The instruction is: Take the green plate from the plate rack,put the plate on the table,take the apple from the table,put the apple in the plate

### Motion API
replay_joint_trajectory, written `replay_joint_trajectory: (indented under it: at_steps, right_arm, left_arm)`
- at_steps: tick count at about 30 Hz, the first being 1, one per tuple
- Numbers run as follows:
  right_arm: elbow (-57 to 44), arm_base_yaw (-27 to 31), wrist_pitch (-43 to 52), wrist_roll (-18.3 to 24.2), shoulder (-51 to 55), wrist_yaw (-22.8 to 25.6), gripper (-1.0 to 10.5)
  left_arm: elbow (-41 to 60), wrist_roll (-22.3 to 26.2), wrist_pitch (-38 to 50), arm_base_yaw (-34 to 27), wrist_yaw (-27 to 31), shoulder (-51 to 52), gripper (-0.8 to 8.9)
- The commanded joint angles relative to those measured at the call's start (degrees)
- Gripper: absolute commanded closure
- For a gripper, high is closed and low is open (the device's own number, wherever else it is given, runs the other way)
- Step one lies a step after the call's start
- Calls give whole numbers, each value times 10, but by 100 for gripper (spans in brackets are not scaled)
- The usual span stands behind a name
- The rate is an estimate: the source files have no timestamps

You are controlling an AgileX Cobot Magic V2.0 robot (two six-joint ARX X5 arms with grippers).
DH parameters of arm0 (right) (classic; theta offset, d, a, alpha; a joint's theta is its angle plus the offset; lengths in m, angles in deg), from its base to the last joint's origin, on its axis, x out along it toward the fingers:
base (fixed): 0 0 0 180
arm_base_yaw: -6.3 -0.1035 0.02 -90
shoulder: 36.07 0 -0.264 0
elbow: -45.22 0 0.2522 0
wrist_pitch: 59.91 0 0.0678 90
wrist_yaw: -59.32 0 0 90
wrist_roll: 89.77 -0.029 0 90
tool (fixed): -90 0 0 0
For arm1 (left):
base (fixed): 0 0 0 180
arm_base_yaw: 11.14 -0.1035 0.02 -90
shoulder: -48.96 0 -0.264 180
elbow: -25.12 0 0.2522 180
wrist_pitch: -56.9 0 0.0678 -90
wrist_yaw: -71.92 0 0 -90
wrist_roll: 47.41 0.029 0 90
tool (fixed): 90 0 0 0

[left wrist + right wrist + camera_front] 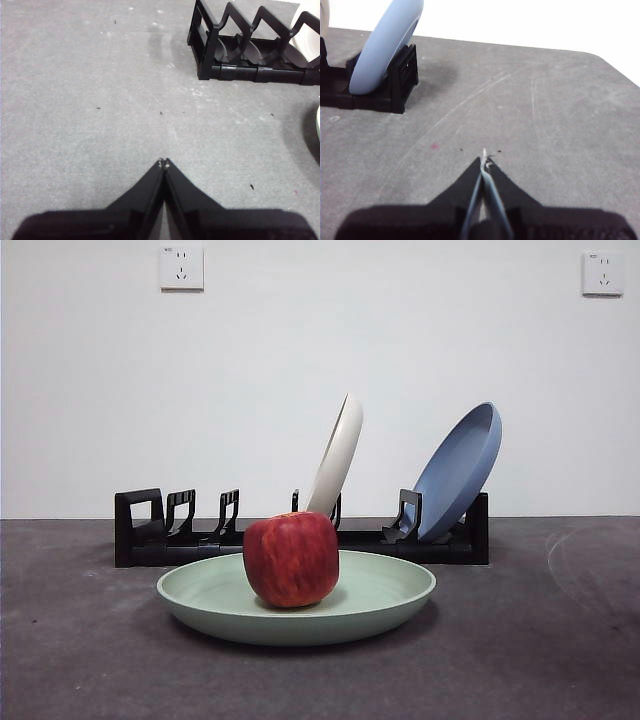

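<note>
With the apple [291, 559] sitting in the green plate [385, 602] on the table [80, 660], I see little risk: left gripper [163, 163] and right gripper [484, 159] both clenched, empty, well apart from it. Apple could roll if bumped.

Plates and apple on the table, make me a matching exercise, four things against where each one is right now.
Things:
1. apple
2. green plate
3. cream plate
4. blue plate

Places:
A. leaning in the end slot of the plate rack
B. flat on the table
C. leaning in a middle rack slot
D. resting in the green plate

Pairs: 1-D, 2-B, 3-C, 4-A
</note>
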Motion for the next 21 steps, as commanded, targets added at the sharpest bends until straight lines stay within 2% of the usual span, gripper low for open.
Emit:
replay_joint_trajectory:
  at_steps: [1,21]
  right_arm:
    - [-5,0,1,-3,1,1,946]
    - [-5,0,3,-10,0,0,946]
  left_arm:
    - [4,7,8,-2,2,-1,816]
    - [4,7,8,-2,2,-4,816]
